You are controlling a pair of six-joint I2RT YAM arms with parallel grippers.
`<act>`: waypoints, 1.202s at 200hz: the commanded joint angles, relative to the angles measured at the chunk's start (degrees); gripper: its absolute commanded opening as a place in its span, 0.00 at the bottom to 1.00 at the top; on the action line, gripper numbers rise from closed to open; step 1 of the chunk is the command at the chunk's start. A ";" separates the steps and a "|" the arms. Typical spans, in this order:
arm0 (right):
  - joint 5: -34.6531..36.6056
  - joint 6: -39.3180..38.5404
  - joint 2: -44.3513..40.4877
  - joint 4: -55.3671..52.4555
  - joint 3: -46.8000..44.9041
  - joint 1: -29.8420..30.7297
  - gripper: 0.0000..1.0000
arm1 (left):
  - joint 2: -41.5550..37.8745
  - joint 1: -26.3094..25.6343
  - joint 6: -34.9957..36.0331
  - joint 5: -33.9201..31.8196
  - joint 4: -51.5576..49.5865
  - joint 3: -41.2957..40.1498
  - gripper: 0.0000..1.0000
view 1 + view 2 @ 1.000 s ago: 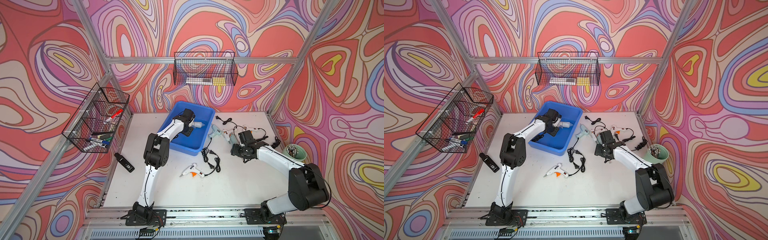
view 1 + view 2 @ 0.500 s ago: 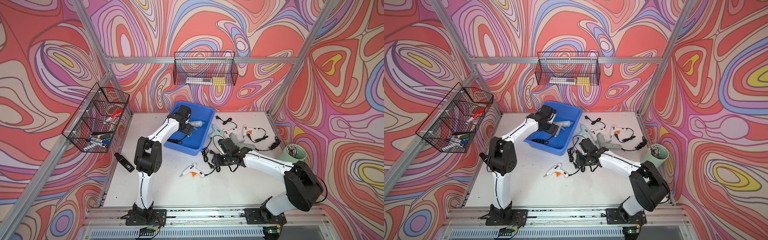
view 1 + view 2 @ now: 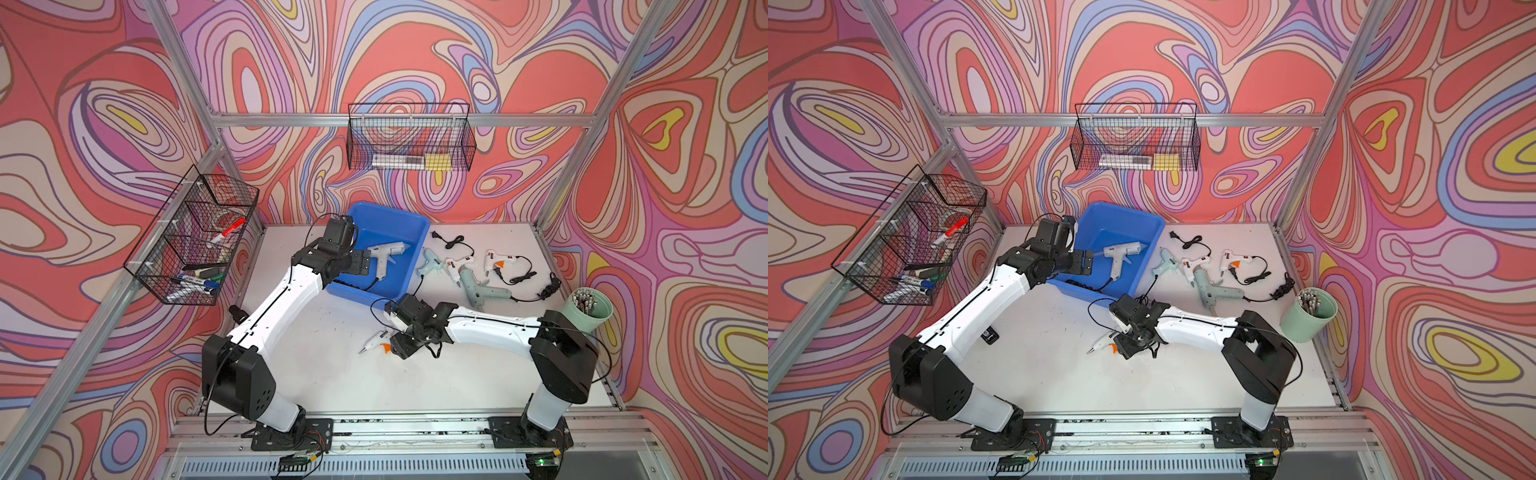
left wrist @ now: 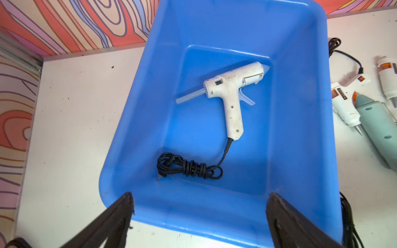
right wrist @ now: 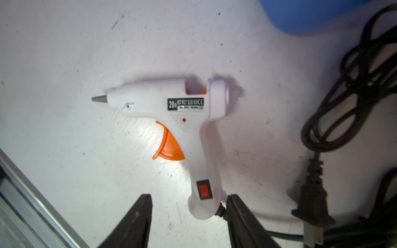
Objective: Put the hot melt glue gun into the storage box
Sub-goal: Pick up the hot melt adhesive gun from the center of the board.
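Observation:
The blue storage box (image 3: pixel 374 224) (image 3: pixel 1113 224) (image 4: pixel 214 32) stands at the back of the table. A white hot melt glue gun (image 3: pixel 384 253) (image 3: pixel 1121 253) (image 4: pixel 232 90) lies on its side on the box floor, its black cord coiled beside it. My left gripper (image 3: pixel 361 264) (image 3: pixel 1084 262) (image 4: pixel 199 195) is wide open over the box's near rim, holding nothing. A second white glue gun with an orange trigger (image 3: pixel 374 343) (image 3: pixel 1102 343) (image 5: pixel 182 107) lies flat on the table. My right gripper (image 3: pixel 401 347) (image 3: pixel 1127 347) (image 5: pixel 189 196) is open, its fingers either side of that gun's handle butt.
Several more glue guns (image 3: pixel 469 274) with black cords lie right of the box. A mint-green cup (image 3: pixel 588 309) stands at the right edge. Black wire baskets hang on the back wall (image 3: pixel 409 141) and the left wall (image 3: pixel 195 237). A black cord bundle (image 5: pixel 354 85) lies beside the orange-trigger gun.
My left gripper opened, let the white gun drop into the box and drew back to the rim. The right arm swept left to the orange-trigger gun, its jaws narrowing.

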 commanded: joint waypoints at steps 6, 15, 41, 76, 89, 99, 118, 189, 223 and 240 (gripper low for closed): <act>3.32 -3.62 3.35 -3.36 2.80 1.46 0.58 | -7.65 0.39 -5.65 0.69 4.78 -5.36 0.99; 4.00 -3.88 4.05 -3.69 3.10 1.58 0.58 | -9.67 0.34 -6.16 0.86 5.74 -7.17 0.99; 6.80 -4.54 5.97 -4.81 3.69 1.83 0.58 | -14.65 0.34 -7.08 1.22 6.66 -10.29 0.99; 10.69 -5.45 8.64 -5.85 4.82 2.35 0.55 | -19.93 0.36 -8.02 -0.95 6.88 -12.96 0.99; 11.59 -5.77 9.59 -6.31 5.34 3.01 0.51 | -21.23 0.34 -8.20 -1.89 6.90 -13.70 0.99; 12.19 -5.82 10.01 -6.76 5.69 3.63 0.47 | -22.17 0.34 -8.39 -2.67 6.80 -14.15 0.99; 12.47 -6.04 10.62 -7.37 5.94 5.01 0.35 | -23.61 0.34 -8.75 -4.11 6.53 -14.77 0.99; 17.39 -3.04 3.17 -10.20 5.87 7.28 0.00 | -26.66 0.36 -9.43 -5.96 6.13 -15.18 0.99; 25.57 -0.28 -6.54 -12.42 7.56 7.28 0.00 | -27.13 0.37 -9.81 -5.54 5.61 -14.55 0.99; 30.20 0.82 -10.52 -13.68 8.76 7.26 0.00 | -27.40 0.34 -9.78 -5.71 5.61 -14.40 0.99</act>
